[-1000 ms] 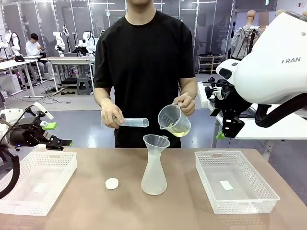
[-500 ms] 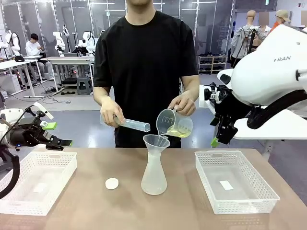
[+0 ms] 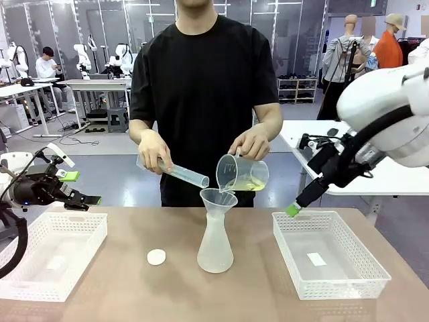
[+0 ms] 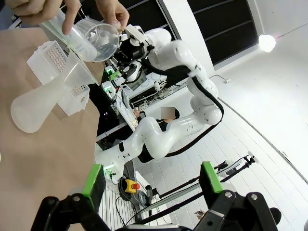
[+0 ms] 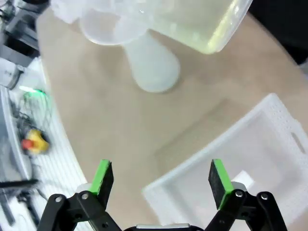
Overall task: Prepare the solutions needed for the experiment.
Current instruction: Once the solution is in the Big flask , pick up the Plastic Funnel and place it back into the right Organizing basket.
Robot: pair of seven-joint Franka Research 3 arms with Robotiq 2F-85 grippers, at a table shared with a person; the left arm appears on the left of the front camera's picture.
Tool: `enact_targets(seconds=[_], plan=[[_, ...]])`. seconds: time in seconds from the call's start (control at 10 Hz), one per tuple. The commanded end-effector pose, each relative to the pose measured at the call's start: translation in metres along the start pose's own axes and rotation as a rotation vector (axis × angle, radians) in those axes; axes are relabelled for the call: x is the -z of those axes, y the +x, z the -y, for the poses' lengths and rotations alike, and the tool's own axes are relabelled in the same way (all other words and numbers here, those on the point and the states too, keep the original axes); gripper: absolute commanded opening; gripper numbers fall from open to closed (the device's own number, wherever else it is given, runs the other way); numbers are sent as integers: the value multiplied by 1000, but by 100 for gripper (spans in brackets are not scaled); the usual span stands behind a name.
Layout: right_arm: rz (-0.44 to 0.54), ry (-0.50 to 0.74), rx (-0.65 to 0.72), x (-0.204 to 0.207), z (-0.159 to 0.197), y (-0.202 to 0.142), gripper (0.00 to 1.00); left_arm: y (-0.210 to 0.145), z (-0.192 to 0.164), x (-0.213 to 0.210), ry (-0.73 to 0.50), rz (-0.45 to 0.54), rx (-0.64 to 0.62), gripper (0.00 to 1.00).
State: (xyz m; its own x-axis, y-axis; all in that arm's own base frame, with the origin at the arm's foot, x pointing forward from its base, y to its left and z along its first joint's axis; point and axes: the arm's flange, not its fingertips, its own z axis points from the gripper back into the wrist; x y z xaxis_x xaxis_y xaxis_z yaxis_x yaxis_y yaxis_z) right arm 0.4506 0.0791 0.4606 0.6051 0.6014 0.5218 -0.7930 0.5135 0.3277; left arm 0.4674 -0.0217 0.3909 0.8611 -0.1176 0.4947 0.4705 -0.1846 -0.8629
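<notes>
Pale yellow solutions [image 3: 251,183] sit in a clear jug [image 3: 241,169] that the person's hand [image 3: 250,142] tips over the funnel [image 3: 218,198] on the frosted flask [image 3: 215,245] at the middle of the table [image 3: 120,285]. Left gripper [image 4: 151,179] and right gripper [image 5: 160,177] both hang with jaws apart, holding nothing.

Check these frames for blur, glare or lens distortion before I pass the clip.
Front view: sharp and evenly lit, the flask well defined. Left wrist view: rolled sideways, edges bent by the wide lens, a lamp flaring at upper right. Right wrist view: the jug and flask are blurred close to the lens, while the jaws are crisp.
</notes>
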Motion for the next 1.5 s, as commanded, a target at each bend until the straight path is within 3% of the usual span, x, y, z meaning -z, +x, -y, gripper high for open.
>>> enact_targets(seconds=[0.0,0.6,1.0,1.4], plan=[[109,221,247,-9,35,-5,100,1,1,1,-2,1,4,100],[205,550,568,2,78,-27,100,1,1,1,-2,1,4,100],[275,546,671,12,85,-32,100,1,1,1,-2,1,4,100],[274,512,746,21,89,-41,100,1,1,1,-2,1,4,100]])
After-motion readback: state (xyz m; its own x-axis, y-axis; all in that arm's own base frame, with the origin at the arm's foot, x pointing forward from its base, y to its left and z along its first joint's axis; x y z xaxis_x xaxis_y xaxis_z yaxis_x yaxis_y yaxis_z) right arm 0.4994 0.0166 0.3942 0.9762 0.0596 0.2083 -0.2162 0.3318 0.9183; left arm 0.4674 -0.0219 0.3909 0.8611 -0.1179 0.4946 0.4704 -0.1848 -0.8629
